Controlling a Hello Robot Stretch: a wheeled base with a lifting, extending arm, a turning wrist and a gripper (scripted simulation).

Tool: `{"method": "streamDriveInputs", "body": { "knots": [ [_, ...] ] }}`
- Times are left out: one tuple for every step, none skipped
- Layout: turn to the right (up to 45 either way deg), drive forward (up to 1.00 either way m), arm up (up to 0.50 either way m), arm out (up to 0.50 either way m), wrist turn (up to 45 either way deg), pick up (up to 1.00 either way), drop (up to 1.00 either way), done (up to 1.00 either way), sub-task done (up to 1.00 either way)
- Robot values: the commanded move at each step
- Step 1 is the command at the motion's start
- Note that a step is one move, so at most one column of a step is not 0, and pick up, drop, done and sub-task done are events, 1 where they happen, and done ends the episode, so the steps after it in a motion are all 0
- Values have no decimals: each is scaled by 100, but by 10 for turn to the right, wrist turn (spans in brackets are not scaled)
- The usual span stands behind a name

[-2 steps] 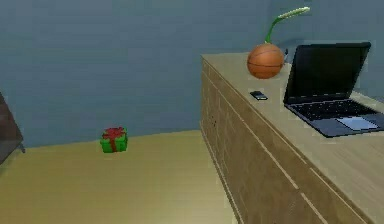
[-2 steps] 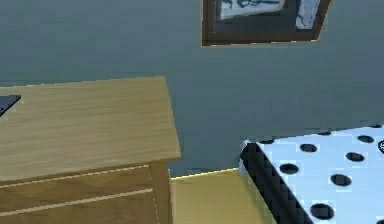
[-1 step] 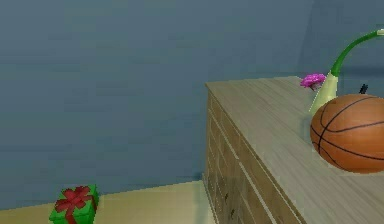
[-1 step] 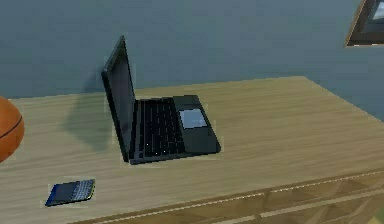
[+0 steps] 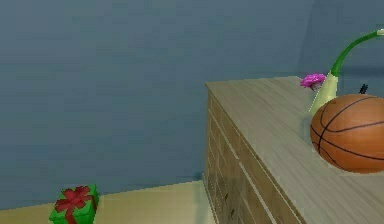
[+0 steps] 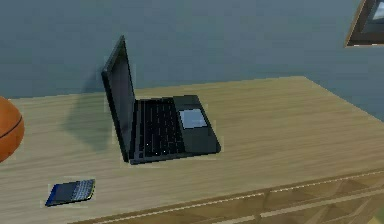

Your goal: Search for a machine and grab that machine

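A dark laptop (image 6: 155, 110) stands with its lid raised on a wooden dresser top (image 6: 280, 125), its screen turned toward the arm side view's right. A small dark phone (image 6: 70, 192) lies flat on the same top, near the front edge at the arm side view's lower left. An orange basketball (image 5: 350, 132) rests on the dresser (image 5: 250, 130) at the forward view's right, and its edge (image 6: 6, 128) shows again at the arm side view's left.
A vase with a pink flower and a green stem (image 5: 330, 82) stands behind the ball. A green gift box with a red bow (image 5: 75, 205) sits on the floor by the blue wall (image 5: 120, 80). A framed picture's corner (image 6: 367, 25) hangs at the upper right.
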Motion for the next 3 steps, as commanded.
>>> {"method": "streamDriveInputs", "body": {
  "knots": [
    [0, 0, 38, 0, 0, 0, 0, 0, 0],
    [0, 0, 0, 18, 0, 0, 0, 0, 0],
    [0, 0, 0, 0, 450, 0, 0, 0, 0]
  ]
}}
